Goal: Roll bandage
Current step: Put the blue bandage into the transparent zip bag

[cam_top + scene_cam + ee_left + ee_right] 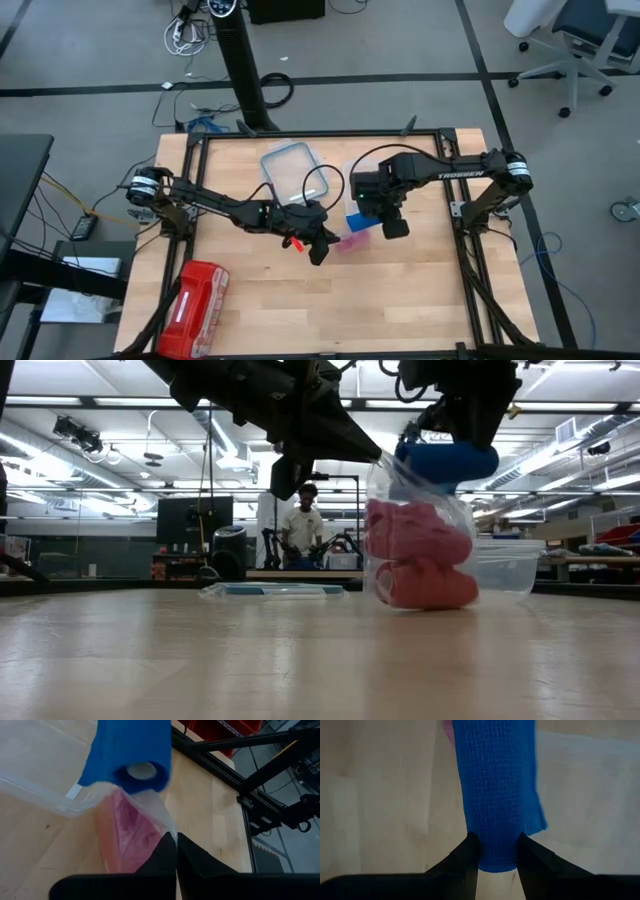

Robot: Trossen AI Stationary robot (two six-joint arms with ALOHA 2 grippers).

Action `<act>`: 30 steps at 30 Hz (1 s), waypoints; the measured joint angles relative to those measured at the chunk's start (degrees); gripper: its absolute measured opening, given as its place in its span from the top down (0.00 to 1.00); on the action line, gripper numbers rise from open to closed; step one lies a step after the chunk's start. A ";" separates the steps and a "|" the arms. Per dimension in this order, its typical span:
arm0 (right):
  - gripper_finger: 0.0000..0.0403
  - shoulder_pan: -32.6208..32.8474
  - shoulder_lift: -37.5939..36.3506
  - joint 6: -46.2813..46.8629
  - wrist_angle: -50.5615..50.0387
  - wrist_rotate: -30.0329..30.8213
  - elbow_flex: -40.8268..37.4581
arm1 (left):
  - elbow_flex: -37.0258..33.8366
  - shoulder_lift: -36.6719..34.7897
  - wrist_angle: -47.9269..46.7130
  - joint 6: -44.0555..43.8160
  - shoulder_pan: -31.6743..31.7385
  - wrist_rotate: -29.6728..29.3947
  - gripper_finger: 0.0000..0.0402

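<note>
the wooden surface fills the middle of the high view, and the clear plastic bag near its middle serves as the landmark. a red plastic-wrapped pack lies well apart from the bag, toward the left arm's near corner of the surface. a clear plastic container stands just behind the bag in the low view, and its blue-rimmed lid lies flat beside the bag on the far side in the high view; the low view shows that lid only as a thin flat shape.

the bag stands upright on the surface with pink-red rolls stacked inside it, something the high view barely shows, since both arms cover it there. the left end effector has its fingers pressed together, pinching the bag's upper edge; the left wrist view shows the thin film caught between the fingertips, with the pink contents below.

the bandage is a rolled blue cylinder held above the bag's mouth. the right end effector pinches one end of it between its two fingers, which only the right wrist view shows clearly, along with the woven texture. the left wrist view alone shows the roll's hollow core. in the low view a person stands in the room far behind the bag.
</note>
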 joint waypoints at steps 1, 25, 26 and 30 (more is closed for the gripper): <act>0.72 0.07 0.00 -0.52 0.38 -0.81 0.00 | 0.00 0.00 -0.02 0.00 0.00 0.02 0.99; 0.76 1.80 2.26 -3.74 0.79 -2.75 0.04 | 0.00 0.00 0.78 -0.02 0.00 0.02 0.99; 0.76 1.59 2.65 -3.44 0.72 -4.53 0.04 | 0.00 0.00 0.85 -0.04 0.00 -0.02 0.99; 0.76 2.22 3.52 -4.77 0.40 -8.85 0.02 | 0.00 0.00 0.90 -0.06 0.00 0.08 0.99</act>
